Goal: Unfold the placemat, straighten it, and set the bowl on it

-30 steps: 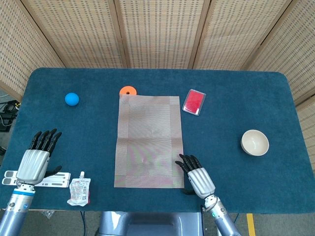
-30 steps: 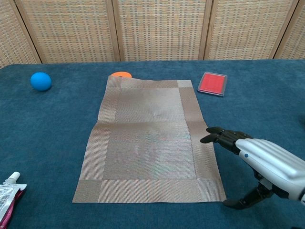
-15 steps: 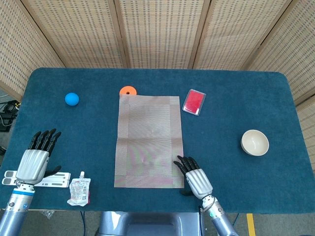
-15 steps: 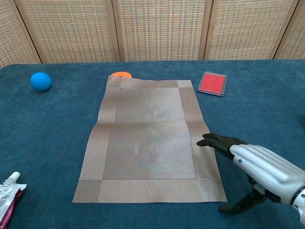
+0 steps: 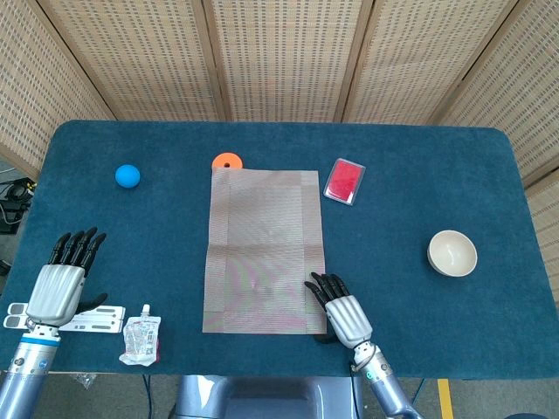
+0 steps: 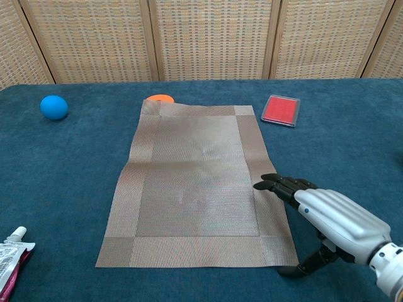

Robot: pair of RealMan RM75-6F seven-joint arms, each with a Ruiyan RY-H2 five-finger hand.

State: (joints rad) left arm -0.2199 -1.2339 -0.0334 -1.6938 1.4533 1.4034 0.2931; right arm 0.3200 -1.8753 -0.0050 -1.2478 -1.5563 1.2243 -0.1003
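Observation:
The brown woven placemat (image 5: 265,249) (image 6: 196,182) lies unfolded and flat in the middle of the table, its long side running away from me. My right hand (image 5: 341,312) (image 6: 330,217) is down at the mat's near right corner, fingers stretched out flat and empty, fingertips over the mat's right border. The cream bowl (image 5: 452,253) stands upright on the blue cloth far to the right, off the mat; the chest view does not show it. My left hand (image 5: 61,284) is open at the near left edge, holding nothing.
An orange disc (image 5: 227,161) touches the mat's far left corner. A red flat box (image 5: 344,181) lies just off the far right corner. A blue ball (image 5: 127,175) sits far left. A small pouch (image 5: 141,338) and a white flat item (image 5: 92,324) lie near my left hand.
My right hand has slid left and down, so its fingertips now reach over the mat's right border. The left hand, mat and bowl have stayed put.

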